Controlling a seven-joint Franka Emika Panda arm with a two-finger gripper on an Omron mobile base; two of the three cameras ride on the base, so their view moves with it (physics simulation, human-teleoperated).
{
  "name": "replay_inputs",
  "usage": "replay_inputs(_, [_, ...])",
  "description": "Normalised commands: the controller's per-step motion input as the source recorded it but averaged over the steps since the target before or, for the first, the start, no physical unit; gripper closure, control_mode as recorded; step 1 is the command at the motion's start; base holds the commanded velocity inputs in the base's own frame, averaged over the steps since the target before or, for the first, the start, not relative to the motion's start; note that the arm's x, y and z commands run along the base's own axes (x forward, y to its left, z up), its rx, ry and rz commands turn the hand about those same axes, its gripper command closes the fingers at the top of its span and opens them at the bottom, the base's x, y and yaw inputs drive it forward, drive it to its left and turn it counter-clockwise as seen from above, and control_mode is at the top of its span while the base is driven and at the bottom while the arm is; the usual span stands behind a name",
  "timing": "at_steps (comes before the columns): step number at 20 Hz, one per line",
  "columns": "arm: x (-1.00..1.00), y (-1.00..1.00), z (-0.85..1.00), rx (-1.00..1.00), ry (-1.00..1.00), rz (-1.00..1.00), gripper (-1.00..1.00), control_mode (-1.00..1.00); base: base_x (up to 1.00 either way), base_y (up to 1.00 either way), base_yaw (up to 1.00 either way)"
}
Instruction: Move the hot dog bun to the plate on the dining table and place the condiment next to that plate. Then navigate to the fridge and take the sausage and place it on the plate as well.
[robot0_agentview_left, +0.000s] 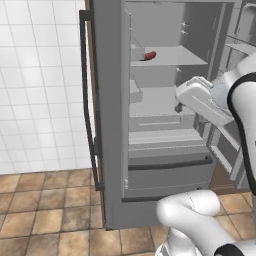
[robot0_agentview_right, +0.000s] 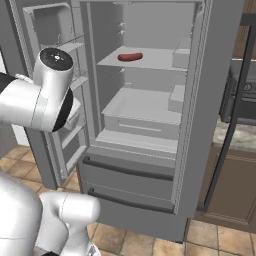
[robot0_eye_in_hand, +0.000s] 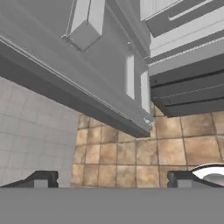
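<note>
Jaws stand wide apart with nothing between them, the gripper (robot0_eye_in_hand: 109, 179) looking down past the fridge (robot0_agentview_right: 150, 125) door edge at the tiled floor. By the look of it the sausage-fetching step is in hand: the sausage (robot0_agentview_right: 130, 57) lies on the upper shelf of the open fridge, well apart from the hand. Next the arm must rise, reach in above that shelf and straddle the sausage.

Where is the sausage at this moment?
The sausage lies on the upper shelf inside the open fridge, toward that shelf's left side in both base views, with nothing touching it.
</note>
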Motion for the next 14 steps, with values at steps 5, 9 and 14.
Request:
replay_inputs(5, [-0.35,-0.77,-0.35,-0.42,-0.18,0.0,-1.0,-1.0,0.0,0.0,0.0])
replay_inputs(9, [-0.19,-0.29,-0.25,-0.27,-0.03,-0.02,-1.0,-1.0,0.0,0.0,0.0])
replay_inputs(14, [0.0,0.0,-0.1,0.0,0.08,-0.01,-1.0,-1.0,0.0,0.0,0.0])
